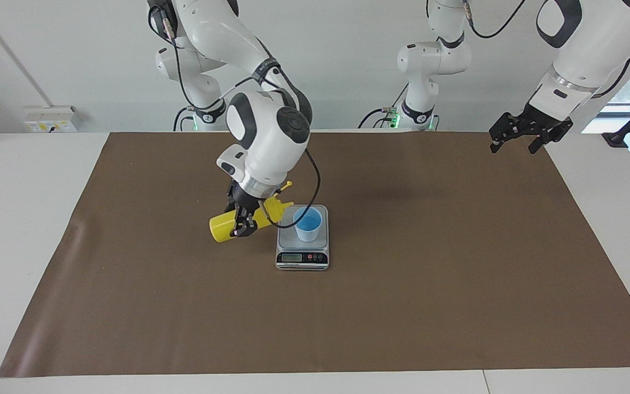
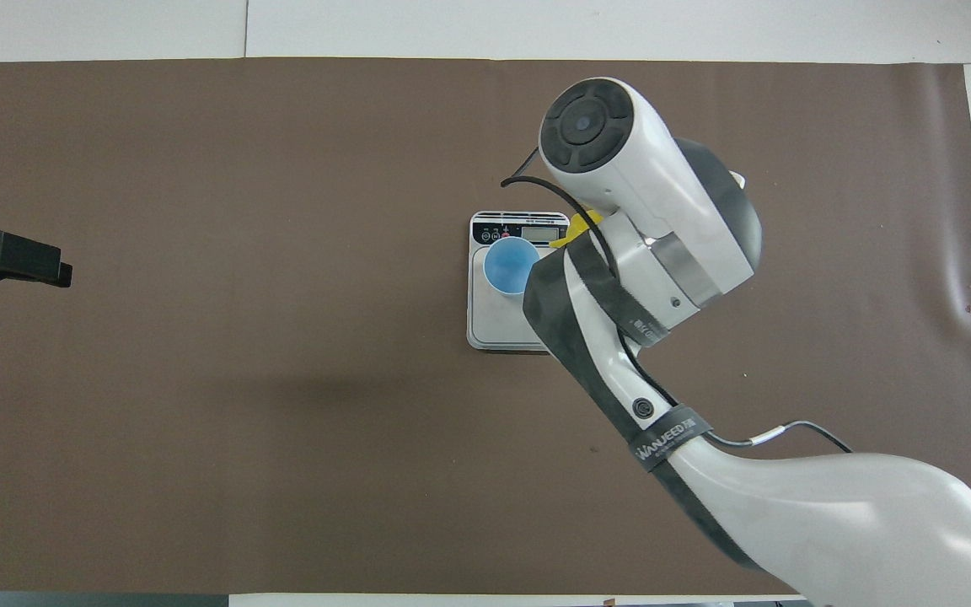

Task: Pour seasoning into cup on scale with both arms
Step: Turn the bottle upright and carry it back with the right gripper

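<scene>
Facing view: you see right gripper clamped on yellow bottle, held tilted in air over brown mat, just beside scale, nozzle toward cup but off its rim. Cup stands upright on scale platform; inside is blue, contents I cannot tell. Left gripper waits with fingers spread, holding nothing, over mat's side edge at left arm's end.

Overhead view: you see cup on scale, near display. Bottle nozzle shows little under right arm. Left gripper at edge.
</scene>
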Controlling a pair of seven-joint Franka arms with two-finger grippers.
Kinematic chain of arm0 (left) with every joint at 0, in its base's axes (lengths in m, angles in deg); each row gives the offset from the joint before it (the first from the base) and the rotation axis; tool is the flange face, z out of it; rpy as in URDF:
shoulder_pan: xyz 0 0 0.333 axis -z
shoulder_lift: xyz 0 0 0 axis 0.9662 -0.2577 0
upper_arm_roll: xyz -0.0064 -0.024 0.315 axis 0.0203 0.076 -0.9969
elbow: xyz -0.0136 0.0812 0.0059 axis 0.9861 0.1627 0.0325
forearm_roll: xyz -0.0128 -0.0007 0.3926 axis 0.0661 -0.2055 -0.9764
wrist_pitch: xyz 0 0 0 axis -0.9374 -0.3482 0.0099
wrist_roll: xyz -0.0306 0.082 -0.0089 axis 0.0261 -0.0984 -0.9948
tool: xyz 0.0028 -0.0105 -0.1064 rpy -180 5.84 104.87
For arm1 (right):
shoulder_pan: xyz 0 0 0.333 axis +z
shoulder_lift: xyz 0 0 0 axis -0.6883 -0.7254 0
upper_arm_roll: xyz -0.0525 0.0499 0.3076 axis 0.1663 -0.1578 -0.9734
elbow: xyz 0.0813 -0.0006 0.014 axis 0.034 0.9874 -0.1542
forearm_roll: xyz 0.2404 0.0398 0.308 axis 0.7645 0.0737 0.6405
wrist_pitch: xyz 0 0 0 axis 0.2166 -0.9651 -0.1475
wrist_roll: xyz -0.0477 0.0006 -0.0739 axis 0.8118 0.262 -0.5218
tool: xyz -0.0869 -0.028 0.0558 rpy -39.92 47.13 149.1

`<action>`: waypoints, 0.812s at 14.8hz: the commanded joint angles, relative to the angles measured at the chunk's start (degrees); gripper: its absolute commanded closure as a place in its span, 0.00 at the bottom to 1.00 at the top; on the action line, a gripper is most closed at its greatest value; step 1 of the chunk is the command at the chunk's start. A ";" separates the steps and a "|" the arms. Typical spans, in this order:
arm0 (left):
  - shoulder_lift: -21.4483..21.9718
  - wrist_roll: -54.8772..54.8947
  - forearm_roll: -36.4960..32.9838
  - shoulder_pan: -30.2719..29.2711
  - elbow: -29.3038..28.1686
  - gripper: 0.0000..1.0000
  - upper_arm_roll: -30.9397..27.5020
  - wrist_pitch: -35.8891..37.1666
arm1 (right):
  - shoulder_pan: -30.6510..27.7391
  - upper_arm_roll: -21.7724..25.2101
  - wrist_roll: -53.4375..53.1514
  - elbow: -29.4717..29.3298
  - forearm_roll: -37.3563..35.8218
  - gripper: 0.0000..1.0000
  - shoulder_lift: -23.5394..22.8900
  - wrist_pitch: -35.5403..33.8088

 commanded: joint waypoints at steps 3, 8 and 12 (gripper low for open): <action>1.18 0.47 0.70 -0.60 -1.25 0.00 0.21 -0.54 | -10.35 -0.45 9.53 0.23 14.05 1.00 5.49 -0.34; 1.10 0.56 0.70 -0.69 -1.25 0.00 0.30 -0.54 | -25.11 -0.18 22.36 0.75 37.25 1.00 7.61 -0.51; 1.10 0.55 0.70 -0.60 -1.25 0.00 0.30 -0.54 | -35.41 -0.10 36.76 11.36 52.03 1.00 11.64 2.64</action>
